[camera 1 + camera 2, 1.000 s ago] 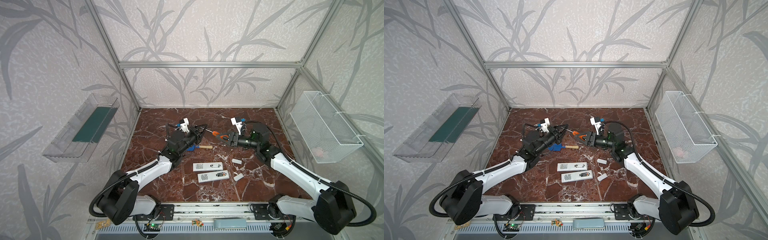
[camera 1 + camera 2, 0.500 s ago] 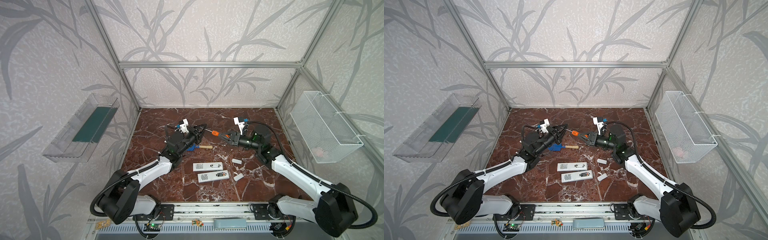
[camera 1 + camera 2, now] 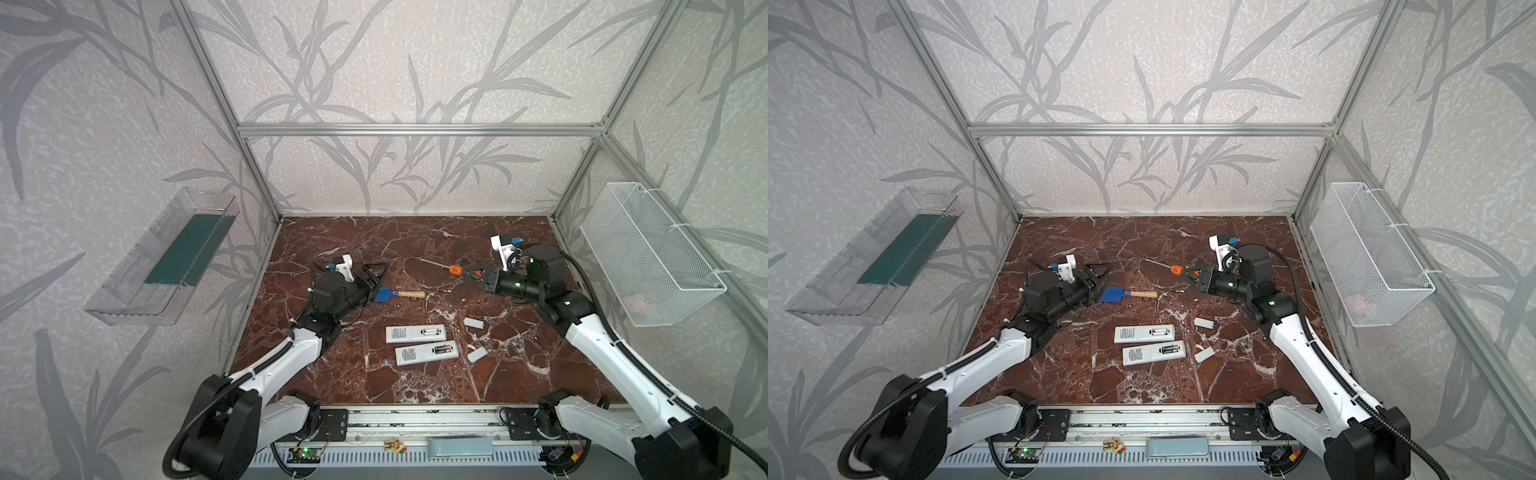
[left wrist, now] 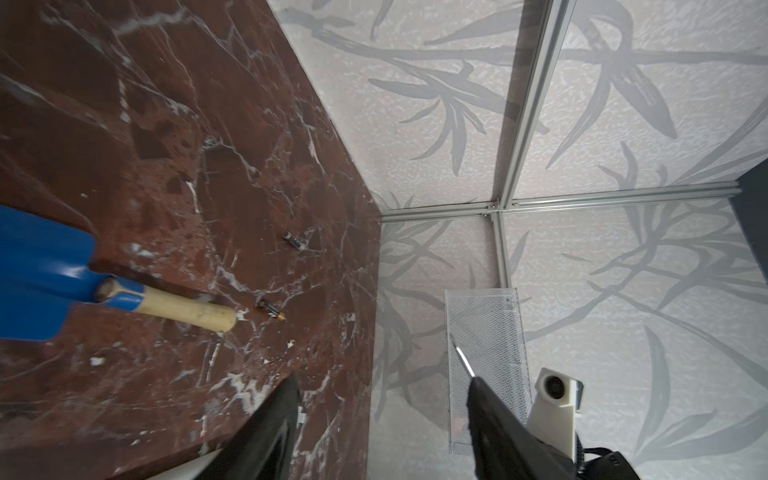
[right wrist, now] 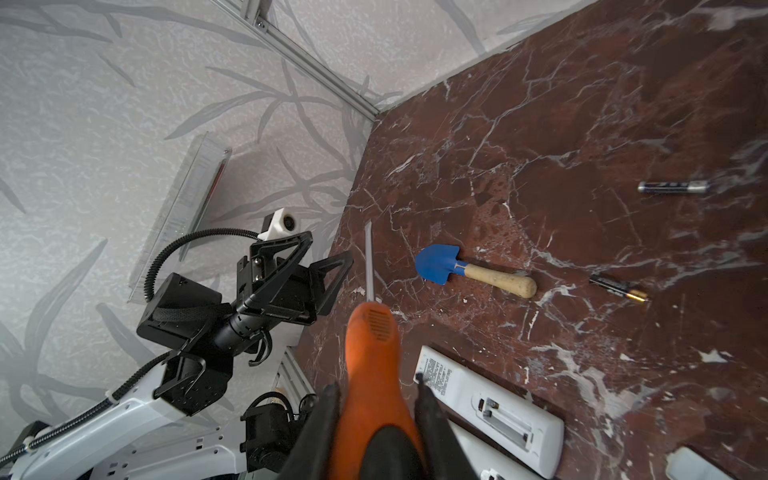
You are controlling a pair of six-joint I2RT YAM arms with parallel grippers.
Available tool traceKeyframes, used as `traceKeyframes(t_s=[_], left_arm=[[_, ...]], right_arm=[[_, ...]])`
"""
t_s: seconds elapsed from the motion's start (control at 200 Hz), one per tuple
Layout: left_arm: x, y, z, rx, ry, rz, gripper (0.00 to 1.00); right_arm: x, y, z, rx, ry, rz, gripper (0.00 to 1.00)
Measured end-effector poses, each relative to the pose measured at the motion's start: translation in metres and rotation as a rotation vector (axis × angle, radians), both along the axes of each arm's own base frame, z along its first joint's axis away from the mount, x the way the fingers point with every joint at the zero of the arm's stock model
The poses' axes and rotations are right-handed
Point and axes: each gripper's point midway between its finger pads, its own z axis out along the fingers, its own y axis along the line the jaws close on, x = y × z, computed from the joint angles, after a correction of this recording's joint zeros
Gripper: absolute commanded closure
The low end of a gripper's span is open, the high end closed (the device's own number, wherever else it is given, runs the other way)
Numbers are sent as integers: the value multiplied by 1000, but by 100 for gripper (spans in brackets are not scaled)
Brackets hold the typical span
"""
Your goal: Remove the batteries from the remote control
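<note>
Right hand (image 5: pixel 376 386): clamped on orange-handled metal screwdriver (image 5: pixel 372 328), presumably my lever for dark cylindrical batteries (image 3: pixel 444 348).
Left hand (image 4: pixel 381 380): spread, empty.

blue wooden-handled toy shovel (image 3: pixel 398 294) flat on red marble tabletop (image 3: pixel 374 241), orange-handled screwdriver (image 5: pixel 372 332), white wire basket (image 3: pixel 648 253), clear wall tray (image 3: pixel 137 286)

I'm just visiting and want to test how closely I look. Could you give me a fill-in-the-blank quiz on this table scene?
1. The right gripper is shut on a screwdriver with an ____ handle.
2. The left gripper has its jaws ____, holding nothing.
3. The toy shovel has a ____ blade.
4. The far remote has an empty compartment; the near remote has ____ in its compartment.
Missing words: orange; open; blue; batteries.
</note>
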Motion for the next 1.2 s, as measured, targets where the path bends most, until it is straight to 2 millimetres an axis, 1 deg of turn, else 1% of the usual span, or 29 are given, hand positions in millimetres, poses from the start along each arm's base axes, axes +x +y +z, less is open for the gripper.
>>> traceKeyframes(t_s=[0.125,0.205,0.255,0.325,0.38,0.445,0.535,0.665,0.79,0.875,1.025,1.2], left_arm=[[-12,2,18,257,-81,-110,24],[-19,2,24,383,-128,-186,22],[-25,2,20,443,-138,-233,22],[-34,2,8,508,-131,-299,23],[-42,2,-2,540,-118,-346,24],[-50,0,-7,558,-116,-396,25],[-61,-4,-12,565,-124,-465,26],[-78,-12,-14,574,-145,-576,28],[-94,-22,-9,615,-214,-685,28],[-107,-29,-11,662,-276,-772,28],[-130,-37,-26,745,-358,-936,29],[-146,-43,-43,806,-441,-1079,32]], right_arm=[[-17,-6,16,-135,-59,87,100],[-32,-7,14,-204,-77,162,100],[-41,-7,9,-250,-86,208,100],[-54,-7,-1,-339,-113,277,100],[-65,-5,-9,-410,-147,330,100],[-79,-2,-15,-470,-196,416,100],[-95,1,-16,-519,-283,514,100],[-109,3,-13,-556,-404,618,100],[-121,3,-16,-594,-495,718,100],[-125,0,-20,-625,-531,768,100],[-130,-5,-28,-685,-559,829,100],[-127,-9,-37,-741,-531,859,100]])
